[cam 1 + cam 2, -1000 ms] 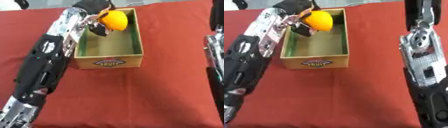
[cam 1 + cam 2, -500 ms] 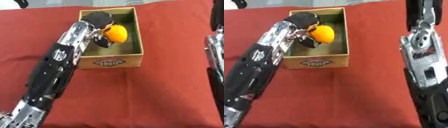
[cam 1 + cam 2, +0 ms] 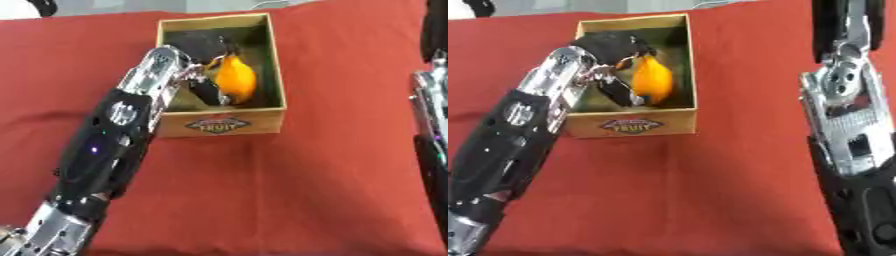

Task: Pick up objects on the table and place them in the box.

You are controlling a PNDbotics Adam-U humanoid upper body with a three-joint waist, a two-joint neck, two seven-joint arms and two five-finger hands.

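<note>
— Left hand (image 3: 203, 82) is down inside the open-topped cardboard box (image 3: 273, 60), see it? Black fingers spread open beside that smooth orange fruit (image 3: 234, 80).

— So it has the fruit gripped?

— No, the fingers are open at its left side. The fruit sits in the middle of the box, below the rim, near the right wall. I can't tell whether it touches the box floor.

— And the box itself?

— It stands on the red cloth-covered tabletop (image 3: 332, 170), towards the far side, long way pointing away from the robot. There's a diamond-shaped fruit label (image 3: 632, 125) on the near end wall.

— What about the arm?

— The black and silver left arm (image 3: 114, 150) comes up from the lower left corner and leans over the box's left wall.

— The other hand?

— The right arm (image 3: 850, 135) shows, a silver and black length standing along the right edge, well apart from the box. Its hand is partly in sight at the upper right.
</note>
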